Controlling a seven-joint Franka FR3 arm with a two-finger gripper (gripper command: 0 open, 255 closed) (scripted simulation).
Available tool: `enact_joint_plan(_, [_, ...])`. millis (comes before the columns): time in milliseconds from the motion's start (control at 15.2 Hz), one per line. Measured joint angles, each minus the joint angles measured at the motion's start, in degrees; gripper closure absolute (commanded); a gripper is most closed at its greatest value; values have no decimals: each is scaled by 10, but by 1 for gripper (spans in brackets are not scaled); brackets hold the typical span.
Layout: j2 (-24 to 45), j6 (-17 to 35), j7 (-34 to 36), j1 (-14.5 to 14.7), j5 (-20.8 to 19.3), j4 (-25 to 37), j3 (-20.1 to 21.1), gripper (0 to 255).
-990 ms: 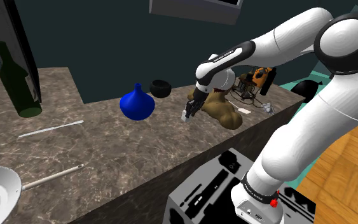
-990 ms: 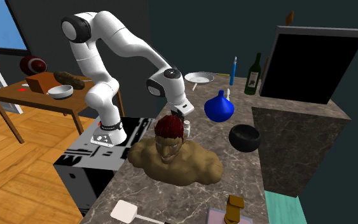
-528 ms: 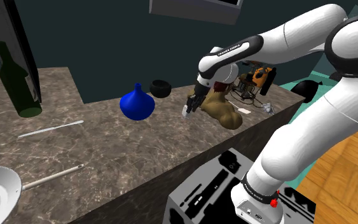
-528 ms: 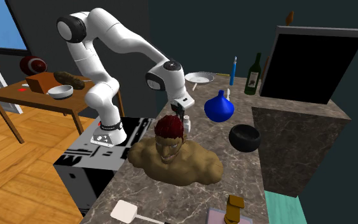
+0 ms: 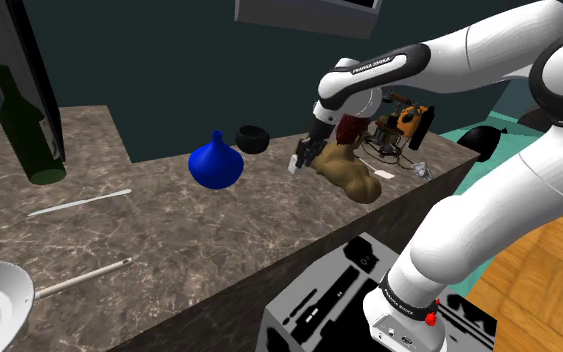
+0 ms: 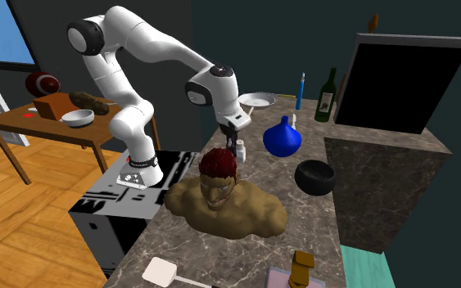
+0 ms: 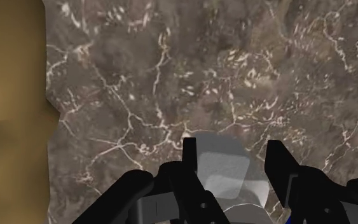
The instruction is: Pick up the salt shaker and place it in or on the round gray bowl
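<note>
ok so the arm is stretched out over the marbled brown surface [image 5: 169, 235] and the jaws are clamped on the salt shaker [image 5: 293, 166], a small pale grey thing that points down at the stone. From the shoulder view it looks lifted a little off the surface rather than standing on it, though I can't swear to the gap. From the hand's own camera the salt shaker [image 7: 219, 167] sits right between the two black fingers [image 7: 191, 156], with veined marble below it and the tan edge of the bust off beside the jaws. That bust [image 5: 349, 172] is a brownish lump with a red-haired head, just at 3 o'clock of the shaker in the shoulder view. The blue vase [image 5: 215, 162] is at 9 o'clock of it, near but apart. The round dark bowl [image 5: 253, 138] is at about 10 o'clock, further back by the surface's far edge, nothing in it that I can see. In the second exterior view the shaker [image 6: 240, 149] hangs just over the bust's hair, with the bowl [image 6: 314, 177] at 4 o'clock and the vase [image 6: 282, 137] at 2 o'clock
</note>
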Motion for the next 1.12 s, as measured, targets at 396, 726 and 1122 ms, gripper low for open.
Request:
enact_joint_plan(396, [-23,-50,17,-4,-12,30,5,255])
enact_joint_plan(726, [-36,-87,28,-6,-18,55,8,255])
enact_joint_plan(1122, [-48,-135,40,-7,-24,91,11,255])
